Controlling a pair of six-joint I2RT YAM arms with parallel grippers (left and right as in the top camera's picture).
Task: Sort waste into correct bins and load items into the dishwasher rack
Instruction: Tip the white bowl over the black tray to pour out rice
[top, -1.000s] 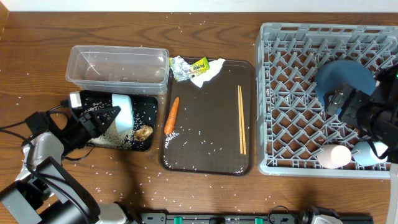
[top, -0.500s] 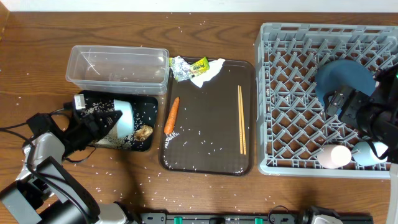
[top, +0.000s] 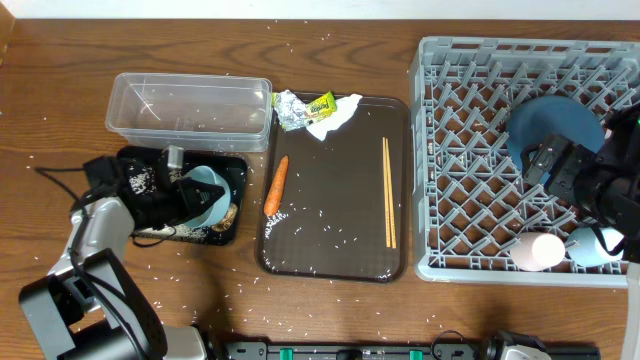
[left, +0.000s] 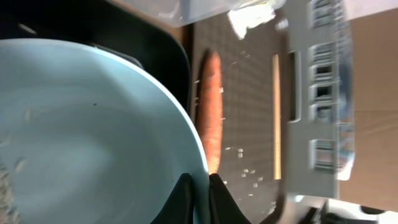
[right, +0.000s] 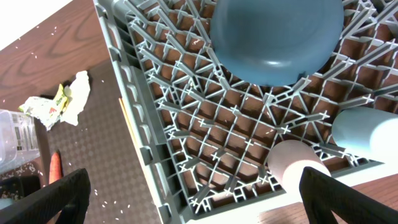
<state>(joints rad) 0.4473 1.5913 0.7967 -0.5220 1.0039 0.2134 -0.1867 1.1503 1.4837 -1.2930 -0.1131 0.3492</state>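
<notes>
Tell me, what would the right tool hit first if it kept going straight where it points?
Most likely the bare grid floor of the grey rack, between the blue dish and the pink cup; the open right tool aims there, though depth is unclear.

Even, bright light overhead; shadows soft, faint glare on the tub (top: 190, 105). Left wrist view is soft: bowl (left: 81, 137) too near to focus, rack (left: 317, 93) smeared. Right wrist view is sharp, top-left corner blown white.
</notes>
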